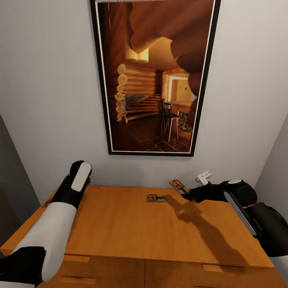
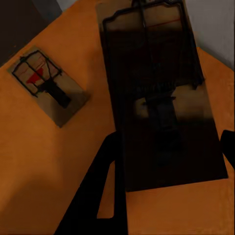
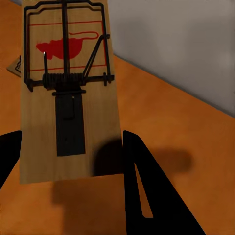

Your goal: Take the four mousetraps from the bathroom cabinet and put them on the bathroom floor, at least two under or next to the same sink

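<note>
On the orange-brown cabinet [image 1: 120,228] one mousetrap [image 1: 156,198] lies flat near the back wall. My right gripper [image 1: 185,192] is shut on a second mousetrap [image 1: 177,185], tilted just above the top. The right wrist view shows this mousetrap [image 3: 68,73] close up between the black fingers [image 3: 147,186] of the right gripper [image 3: 71,137]. My left gripper [image 2: 171,137] is shut on a shaded mousetrap [image 2: 161,73], with another mousetrap [image 2: 46,85] flat on the cabinet top [image 2: 39,171] beside it. In the head view the left forearm [image 1: 60,216] hides that gripper.
A large framed picture [image 1: 154,76] hangs on the grey wall right behind the cabinet. Drawer fronts [image 1: 104,268] show at the near edge. A grey side wall [image 1: 276,168] closes in on the right and a dark surface [image 1: 10,192] on the left.
</note>
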`<state>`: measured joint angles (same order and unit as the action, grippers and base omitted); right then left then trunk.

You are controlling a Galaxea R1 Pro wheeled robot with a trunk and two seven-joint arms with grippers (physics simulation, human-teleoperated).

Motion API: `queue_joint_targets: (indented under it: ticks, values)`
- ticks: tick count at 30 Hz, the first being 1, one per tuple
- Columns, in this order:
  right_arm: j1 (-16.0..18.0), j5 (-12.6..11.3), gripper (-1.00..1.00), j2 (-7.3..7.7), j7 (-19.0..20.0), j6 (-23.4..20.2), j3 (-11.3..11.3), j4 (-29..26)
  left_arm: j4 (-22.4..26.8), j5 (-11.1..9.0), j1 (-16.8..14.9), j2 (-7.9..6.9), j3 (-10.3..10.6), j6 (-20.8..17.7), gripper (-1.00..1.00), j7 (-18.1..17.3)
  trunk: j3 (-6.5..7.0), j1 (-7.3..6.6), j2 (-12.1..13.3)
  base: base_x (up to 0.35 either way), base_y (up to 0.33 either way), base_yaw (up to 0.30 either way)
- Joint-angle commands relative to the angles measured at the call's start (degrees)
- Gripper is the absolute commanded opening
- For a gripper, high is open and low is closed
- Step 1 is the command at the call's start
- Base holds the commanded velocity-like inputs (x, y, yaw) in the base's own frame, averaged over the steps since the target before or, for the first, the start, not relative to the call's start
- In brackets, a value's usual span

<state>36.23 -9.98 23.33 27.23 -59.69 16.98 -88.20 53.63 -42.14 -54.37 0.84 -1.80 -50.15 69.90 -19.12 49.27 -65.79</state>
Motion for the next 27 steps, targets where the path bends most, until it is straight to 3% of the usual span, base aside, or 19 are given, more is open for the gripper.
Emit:
queue_joint_targets:
  ticks: [1, 6, 27]
  values:
    - [0.08, -0.39, -1.00, 0.05, -0.43, -0.31, 0.09, -0.06, 3.50, -0.45, -0.04, 0.76, -0.08, -2.57, -1.00, 1.73, -0.09, 0.01, -0.04, 0.000, 0.000, 0.000]
    - [0.07, -0.39, -1.00, 0.05, -0.43, -0.31, 0.08, -0.06, 9.70, -0.25, -0.04, 2.55, -0.12, -6.23, -1.00, 3.48, -0.09, 0.01, -0.04, 0.000, 0.000, 0.000]
    - [0.07, -0.39, -1.00, 0.05, -0.43, -0.31, 0.07, -0.06, 10.97, -0.22, -0.04, 2.93, -0.37, -6.98, -1.00, 3.84, -0.09, 0.01, -0.04, 0.000, 0.000, 0.000]
